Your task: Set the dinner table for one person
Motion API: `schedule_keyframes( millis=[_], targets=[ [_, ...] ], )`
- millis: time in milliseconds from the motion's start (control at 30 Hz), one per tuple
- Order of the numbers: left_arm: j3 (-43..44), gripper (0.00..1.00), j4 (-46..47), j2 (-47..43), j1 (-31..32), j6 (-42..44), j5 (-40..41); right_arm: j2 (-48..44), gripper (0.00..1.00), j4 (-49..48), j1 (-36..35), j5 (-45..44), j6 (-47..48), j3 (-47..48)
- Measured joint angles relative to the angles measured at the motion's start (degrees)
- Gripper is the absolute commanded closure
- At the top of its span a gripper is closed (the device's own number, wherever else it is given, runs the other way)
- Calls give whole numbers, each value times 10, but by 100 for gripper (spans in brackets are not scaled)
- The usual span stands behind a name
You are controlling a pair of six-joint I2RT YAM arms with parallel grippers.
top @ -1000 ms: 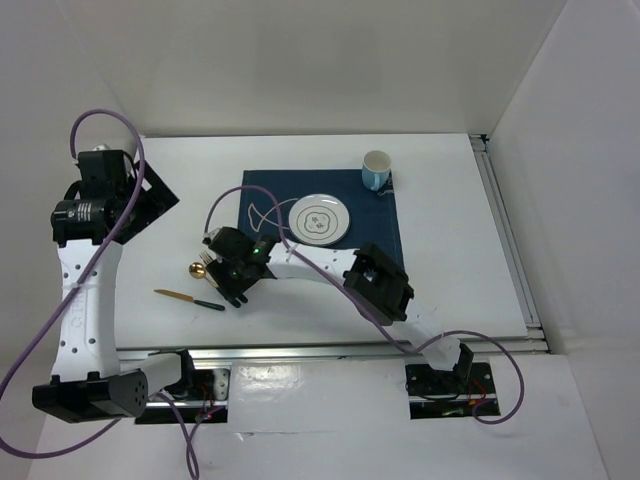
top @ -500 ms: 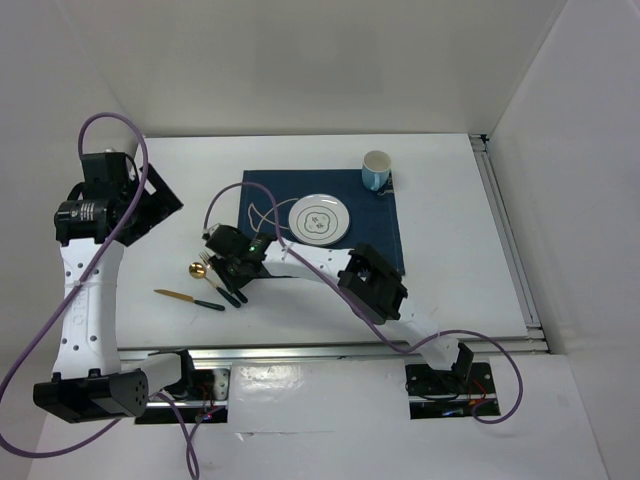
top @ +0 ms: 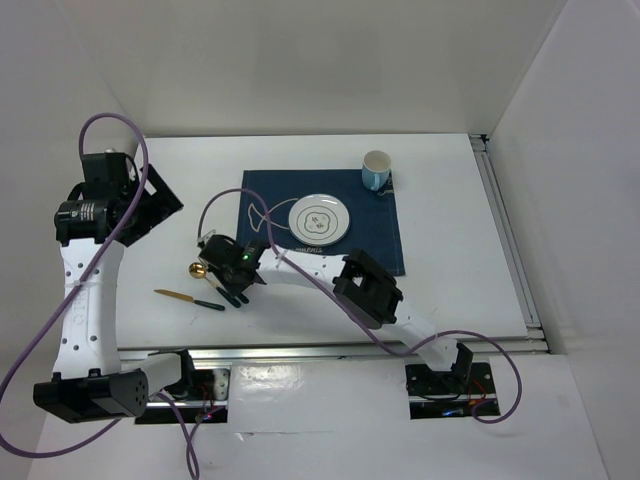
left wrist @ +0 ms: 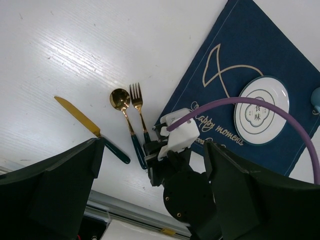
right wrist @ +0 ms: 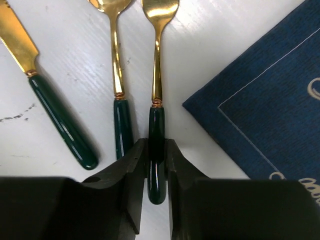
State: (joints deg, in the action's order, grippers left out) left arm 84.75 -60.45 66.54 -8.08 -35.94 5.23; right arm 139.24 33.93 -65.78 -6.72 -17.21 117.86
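Gold fork with dark green handle point(right wrist: 157, 75) is now clasped by the narrowed right fingers point(right wrist: 132, 175) | laid on the plain white surface point(top: 450, 200) beside the navy cloth placemat point(right wrist: 270, 100) | left fingers point(left wrist: 60, 185) held wide, empty | lift judged ready.

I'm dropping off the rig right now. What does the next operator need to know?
Grippers: left gripper open, raised at the left, holding nothing. The right gripper has its jaws either side of the fork handle; the fork lies on the table, firm grip unclear.
Done: plate on placemat, cup on its far right corner.
Left: fork, spoon and knife lie on bare table left of the placemat, not yet set.
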Motion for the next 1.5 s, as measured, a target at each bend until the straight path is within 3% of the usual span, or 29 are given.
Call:
schedule_keyframes(
  millis=[200, 467, 833, 1067, 1367, 1467, 1500],
  targets=[
    [0, 0, 0, 0, 0, 0, 0, 0, 92, 23, -6, -6, 4, 20],
    [13, 0, 2, 3, 0, 0, -1, -5, 96, 56, 6, -23, -2, 67],
    [-24, 0, 17, -5, -5, 0, -11, -16, 99, 90, 131, -49, -102, 83],
    [-76, 0, 17, -5, -5, -2, -38, -15, 99, 90, 204, -45, -171, 92],
    [-76, 0, 22, -8, -5, -2, -45, 7, 98, 83, 212, -23, -227, 90],
    [-76, 0, 22, -10, -5, -2, -45, 9, 91, 78, 212, -17, -241, 83],
    [-76, 0, 21, -12, -5, -2, -45, 9, 85, 77, 212, -16, -245, 82]
  ],
)
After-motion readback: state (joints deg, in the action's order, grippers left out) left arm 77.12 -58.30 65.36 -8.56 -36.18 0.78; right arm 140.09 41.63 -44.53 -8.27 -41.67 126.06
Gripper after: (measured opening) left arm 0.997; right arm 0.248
